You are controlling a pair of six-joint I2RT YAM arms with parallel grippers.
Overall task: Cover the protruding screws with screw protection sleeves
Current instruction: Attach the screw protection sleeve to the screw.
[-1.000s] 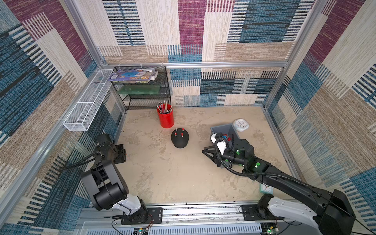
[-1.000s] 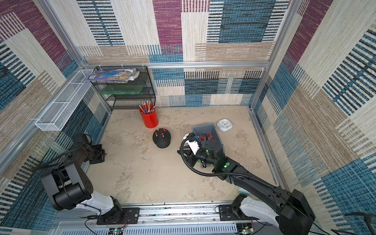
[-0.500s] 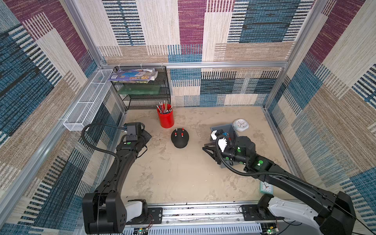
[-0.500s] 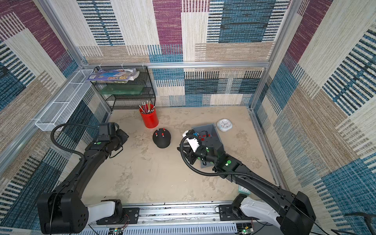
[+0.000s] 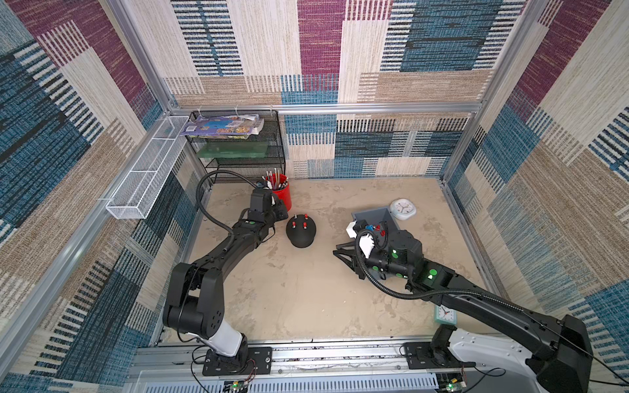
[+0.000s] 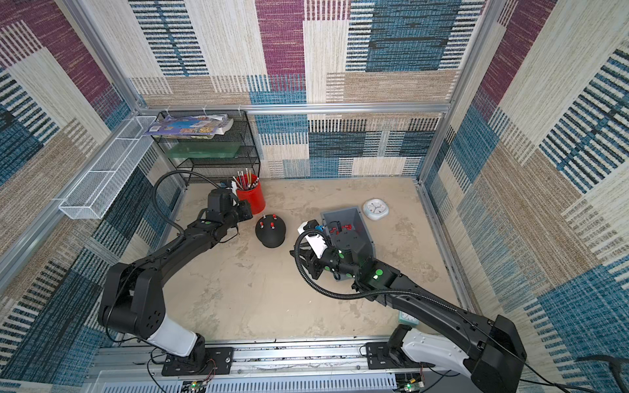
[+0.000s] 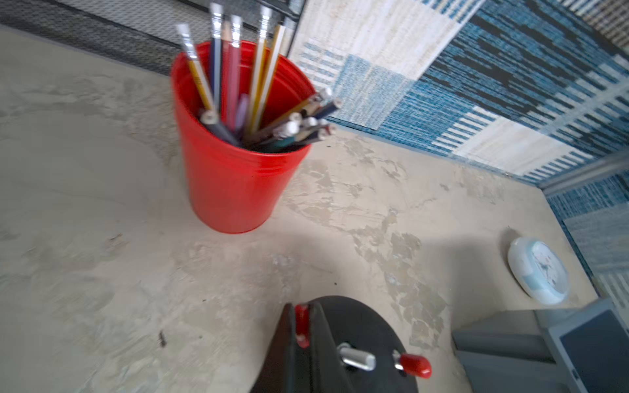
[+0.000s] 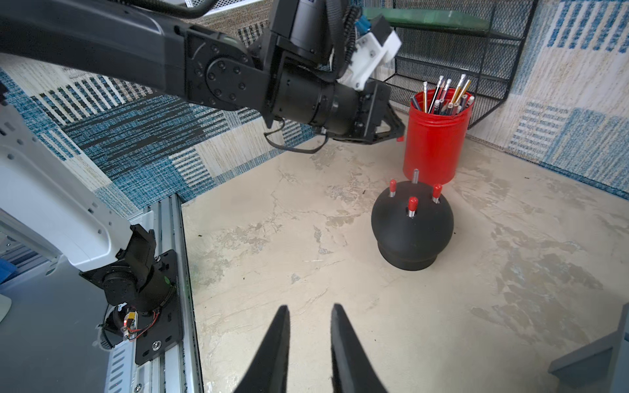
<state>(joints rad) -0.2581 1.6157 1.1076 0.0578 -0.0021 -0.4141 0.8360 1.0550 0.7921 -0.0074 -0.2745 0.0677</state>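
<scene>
In both top views, three red caps were seen fitted on the black dome. In the left wrist view, a fourth cap was clenched by the left gripper. In the right wrist view, one screw was left bare, the right gripper parted, empty.

Black arms, white bases, corrugated cables, green dots, right hand black-fingered

Twin overhead views, two wrist close-ups
</scene>
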